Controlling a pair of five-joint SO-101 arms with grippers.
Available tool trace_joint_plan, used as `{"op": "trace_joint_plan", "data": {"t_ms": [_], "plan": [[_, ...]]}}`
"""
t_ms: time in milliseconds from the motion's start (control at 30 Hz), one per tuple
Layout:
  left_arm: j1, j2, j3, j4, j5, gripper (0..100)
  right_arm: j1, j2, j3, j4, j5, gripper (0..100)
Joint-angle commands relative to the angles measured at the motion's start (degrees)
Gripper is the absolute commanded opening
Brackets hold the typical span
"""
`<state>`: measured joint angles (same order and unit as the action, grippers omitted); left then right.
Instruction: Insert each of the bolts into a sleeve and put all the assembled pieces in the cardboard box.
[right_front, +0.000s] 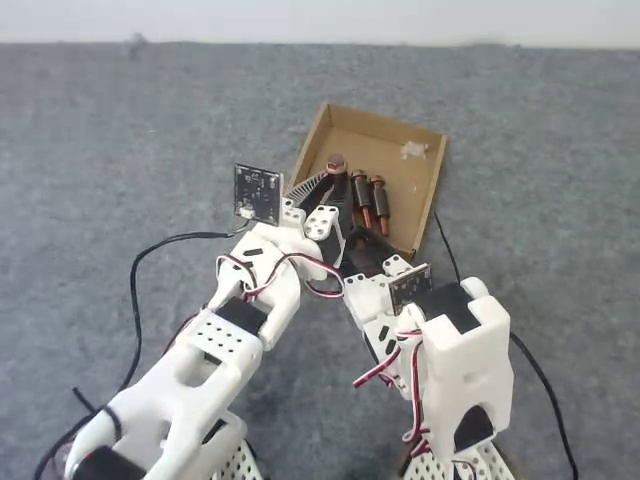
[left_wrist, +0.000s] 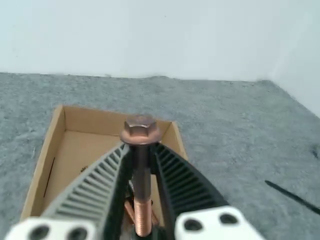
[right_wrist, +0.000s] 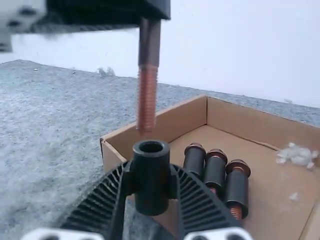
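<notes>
Left gripper (left_wrist: 141, 152) clamps bolt (left_wrist: 141, 131) vertical, threads down; right gripper (right_wrist: 150, 187) clamps sleeve (right_wrist: 151, 157) upright. Bolt tip hangs at sleeve's 12 o'clock, apart.

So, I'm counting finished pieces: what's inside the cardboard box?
Three bolt-and-sleeve pieces lie side by side in the cardboard box, with white scraps near one wall. The floor behind the right hand and its sleeve is covered.
</notes>
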<state>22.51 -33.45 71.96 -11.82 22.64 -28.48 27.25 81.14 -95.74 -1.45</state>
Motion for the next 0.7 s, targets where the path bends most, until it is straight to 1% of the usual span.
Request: {"op": "trace_joint_plan", "data": {"t_ms": [0,467,567,667], "plan": [[-0.44,3.78,-5.14,-2.02,0.26,1,0.31,-1.10,0.00,-1.45,-0.18,0.6],[-0.09,5.27,-3.82,-1.76,-1.14,1,0.40,-1.19,0.00,-1.27,-0.18,0.6],[1.23,5.19,-2.07,-1.93,-3.87,1,0.40,-1.19,0.26,-0.92,-0.18,0.6],[0.70,4.57,-1.54,-1.76,-4.31,1,0.13,-1.19,0.26,-0.84,-0.09,0.6]]}}
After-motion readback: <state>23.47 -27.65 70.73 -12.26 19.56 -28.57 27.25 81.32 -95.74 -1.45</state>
